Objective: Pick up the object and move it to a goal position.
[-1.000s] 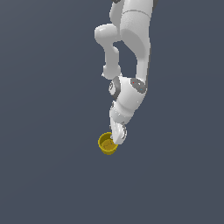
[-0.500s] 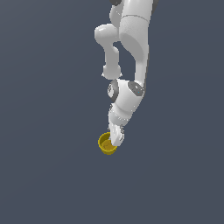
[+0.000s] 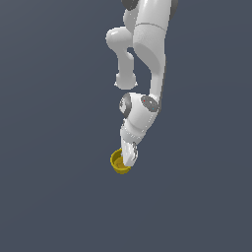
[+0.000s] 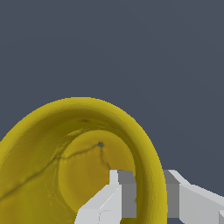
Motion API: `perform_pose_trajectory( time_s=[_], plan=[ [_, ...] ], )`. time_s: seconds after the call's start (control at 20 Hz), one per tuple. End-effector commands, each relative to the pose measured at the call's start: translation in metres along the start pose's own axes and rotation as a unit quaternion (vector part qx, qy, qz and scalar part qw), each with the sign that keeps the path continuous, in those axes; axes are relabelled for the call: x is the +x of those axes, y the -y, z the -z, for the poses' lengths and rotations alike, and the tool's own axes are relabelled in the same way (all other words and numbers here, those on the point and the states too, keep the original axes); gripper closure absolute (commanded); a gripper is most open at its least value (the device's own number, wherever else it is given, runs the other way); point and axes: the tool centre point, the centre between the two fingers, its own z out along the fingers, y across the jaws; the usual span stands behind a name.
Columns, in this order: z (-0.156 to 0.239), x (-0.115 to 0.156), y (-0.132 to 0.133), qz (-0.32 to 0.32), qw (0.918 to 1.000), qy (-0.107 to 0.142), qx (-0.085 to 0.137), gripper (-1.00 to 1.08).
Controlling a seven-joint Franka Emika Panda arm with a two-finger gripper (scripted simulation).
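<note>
While the arm [image 3: 147, 59] reaches down from the top of the exterior view, its claw [image 3: 129, 158] sits at the cup [image 3: 118, 164], at the side of it toward the exterior view's right. The cup is small, yellow and round, with its hollow facing up and partly toward the camera, and it lies on the plain grey-blue floor [image 3: 49, 197] a little below the middle of that view.

Seen from the wrist, the cup [image 4: 65, 144] fills much of the frame, its thick rim curving over a hollow with a flat bottom and a few dark crack-like lines. The claw [image 4: 146, 197] straddles the rim: one grey finger [image 4: 118, 192] stands inside the hollow and the other [image 4: 183, 197] stands outside the wall, so a stretch of the wall lies between them. Both fingers look close against the wall, yet the pictures do not settle whether they press on it, so I cannot tell if the claw is clamped on the cup or only set around its wall.

Whether the cup rests on the floor or is raised off it cannot be told from either view.
</note>
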Motion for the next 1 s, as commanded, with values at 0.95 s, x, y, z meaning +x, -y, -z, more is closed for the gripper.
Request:
perform_pose_trajectory(
  time_s=[0.95],
  plan=[
    [0.044,-0.030,0.022,0.000,1.0000,0.000,0.000,1.08]
  ],
)
